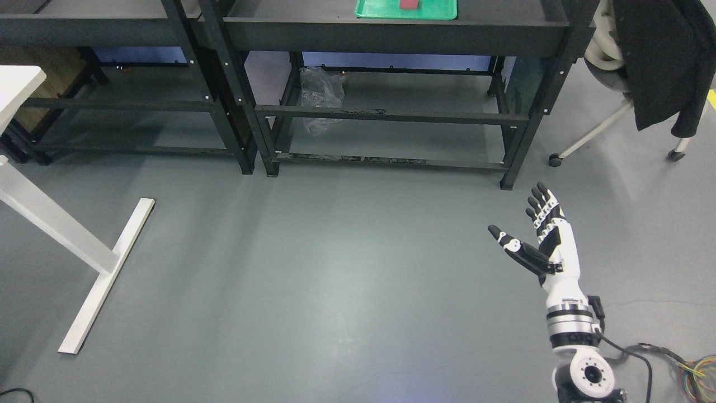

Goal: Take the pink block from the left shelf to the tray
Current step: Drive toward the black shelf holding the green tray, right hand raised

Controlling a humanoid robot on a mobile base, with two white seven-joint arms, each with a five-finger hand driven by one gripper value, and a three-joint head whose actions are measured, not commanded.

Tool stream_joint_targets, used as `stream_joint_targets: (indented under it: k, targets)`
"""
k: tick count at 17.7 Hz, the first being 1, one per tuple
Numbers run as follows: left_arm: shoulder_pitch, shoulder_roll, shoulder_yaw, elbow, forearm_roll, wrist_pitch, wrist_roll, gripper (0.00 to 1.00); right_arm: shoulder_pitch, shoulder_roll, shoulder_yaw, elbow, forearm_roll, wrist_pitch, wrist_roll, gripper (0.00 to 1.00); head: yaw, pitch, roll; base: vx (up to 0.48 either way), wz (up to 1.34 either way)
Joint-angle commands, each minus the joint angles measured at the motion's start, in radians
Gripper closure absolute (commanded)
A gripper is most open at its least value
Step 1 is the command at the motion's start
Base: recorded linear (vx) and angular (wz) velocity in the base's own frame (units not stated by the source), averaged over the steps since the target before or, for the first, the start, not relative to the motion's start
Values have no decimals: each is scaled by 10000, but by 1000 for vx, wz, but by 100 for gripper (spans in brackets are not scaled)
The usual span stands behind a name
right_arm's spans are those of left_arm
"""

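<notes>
Your right hand (545, 240) hangs over bare floor, well apart from both shelves, fingers (540, 201) spread and holding nothing, because the pink block (409, 4) already lies in the green tray (369, 10) atop the right-hand shelf (391, 33).

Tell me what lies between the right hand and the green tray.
In the head view, bare grey floor and the dark shelf unit's frame lie between the open right hand and the green tray, which holds a pink block.
</notes>
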Motion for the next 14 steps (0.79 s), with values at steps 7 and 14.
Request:
stream_joint_targets:
  k: [7,14]
  targets:
    - [199,175,0,-175,0,4,-2,0,39,-175,95,-17,1039,-221,-84,1,0,-1,0,176,-73]
    - [199,175,0,-175,0,4,-2,0,39,-175,95,-17,1210,-328,-84,1,0,-1,0,143,23]
